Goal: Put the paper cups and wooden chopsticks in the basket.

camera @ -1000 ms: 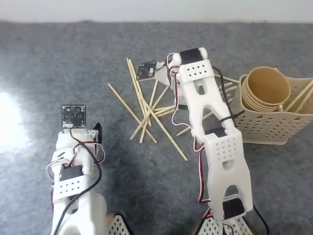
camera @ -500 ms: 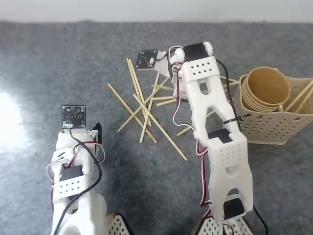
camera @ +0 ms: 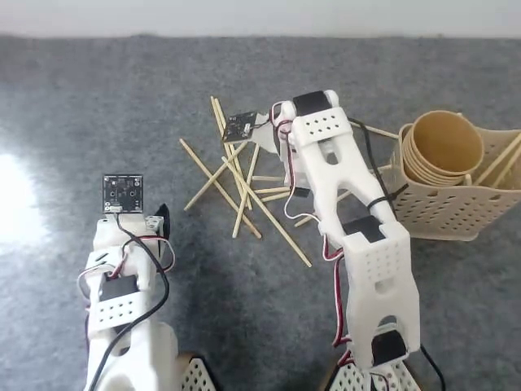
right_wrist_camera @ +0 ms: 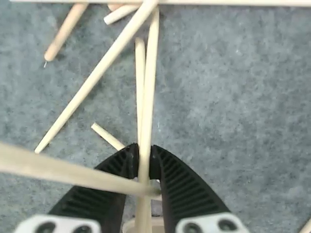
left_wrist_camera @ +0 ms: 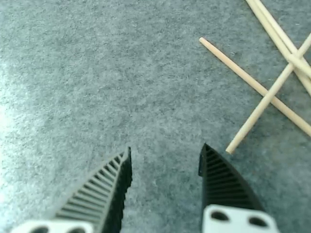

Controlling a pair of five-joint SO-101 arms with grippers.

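Several wooden chopsticks (camera: 244, 186) lie crossed in a loose pile on the grey carpet at the table's middle. My right gripper (right_wrist_camera: 144, 156) is down in that pile, shut on one chopstick (right_wrist_camera: 148, 92) that runs straight out between its fingers; another chopstick (right_wrist_camera: 58, 169) lies across the fingers. At the right stands the basket (camera: 456, 213), holding a stack of paper cups (camera: 444, 147) and a few chopsticks (camera: 498, 161). My left gripper (left_wrist_camera: 165, 160) stands open over bare carpet at the lower left, with the ends of two crossed chopsticks (left_wrist_camera: 262, 97) a short way beyond it.
The right arm (camera: 358, 236) stretches over the carpet between the pile and the basket. A pale wall edge (camera: 260, 16) borders the far side of the carpet. Bare carpet (camera: 81, 106) spreads to the left of the pile.
The right arm's wrist swung away and then back toward the left of the pile, dragging chopsticks with it; several sticks in the pile shifted. The left arm has stayed still.
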